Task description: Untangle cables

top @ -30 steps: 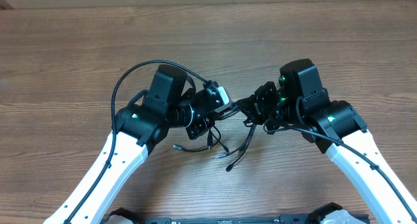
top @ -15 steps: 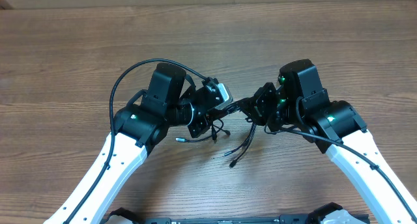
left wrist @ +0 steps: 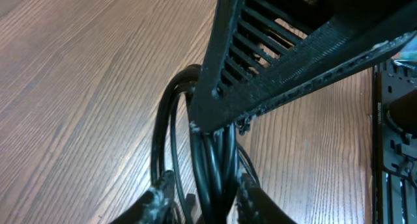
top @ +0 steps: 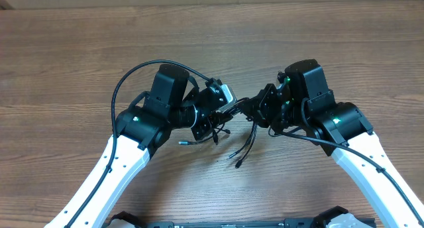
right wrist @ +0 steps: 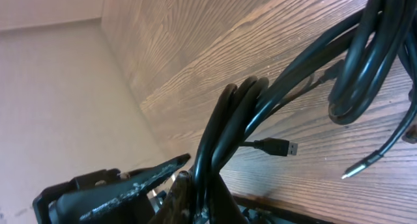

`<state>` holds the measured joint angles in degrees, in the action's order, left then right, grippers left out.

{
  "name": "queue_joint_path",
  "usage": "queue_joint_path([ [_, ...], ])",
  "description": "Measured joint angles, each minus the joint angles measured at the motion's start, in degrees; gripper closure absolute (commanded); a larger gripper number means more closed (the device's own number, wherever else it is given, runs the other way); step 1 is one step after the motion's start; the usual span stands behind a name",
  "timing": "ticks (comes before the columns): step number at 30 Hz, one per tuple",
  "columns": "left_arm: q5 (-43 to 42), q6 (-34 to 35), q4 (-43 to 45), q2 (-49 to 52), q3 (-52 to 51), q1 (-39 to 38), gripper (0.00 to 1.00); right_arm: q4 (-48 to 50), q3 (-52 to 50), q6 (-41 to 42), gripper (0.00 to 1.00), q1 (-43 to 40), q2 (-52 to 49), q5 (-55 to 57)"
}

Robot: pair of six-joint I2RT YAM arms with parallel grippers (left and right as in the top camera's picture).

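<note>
**Right gripper stays close to the left, cables held between them**

Compared with a second ago, the right gripper [top: 257, 110] sits in about the same place, almost meeting the left gripper [top: 225, 111]. The loose strands have shifted slightly. The right gripper is clamped on the cables [top: 246, 144]; the left is still closing. The left wrist view shows the bundle between the left fingers [left wrist: 159, 196]. The right wrist view shows several cords running through the right gripper's closed jaws. In the overhead view, free ends trail out below the grippers over the wooden table [top: 79, 49], and one light-tipped plug [top: 180, 142] points left.
</note>
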<state>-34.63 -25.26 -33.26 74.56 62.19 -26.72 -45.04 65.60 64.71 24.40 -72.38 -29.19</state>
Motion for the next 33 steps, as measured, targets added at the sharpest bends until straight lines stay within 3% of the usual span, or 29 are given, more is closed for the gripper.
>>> queue_joint_path([
  [5, -0.33, 1.03, -0.24, 0.0, 0.0, -0.24, 0.96, 0.02, 0.0, -1.95, 0.96, -0.04, -0.02, -0.59],
  [16, -1.36, 3.15, -0.26, 0.0, -0.02, 0.37, 0.96, -0.42, 0.0, -6.71, 0.96, -0.33, 0.0, -1.07],
  [33, -17.49, 6.95, 4.11, 0.0, -0.13, 11.82, 0.96, -1.81, 0.07, -14.43, 0.96, -0.33, 0.0, -4.02],
])
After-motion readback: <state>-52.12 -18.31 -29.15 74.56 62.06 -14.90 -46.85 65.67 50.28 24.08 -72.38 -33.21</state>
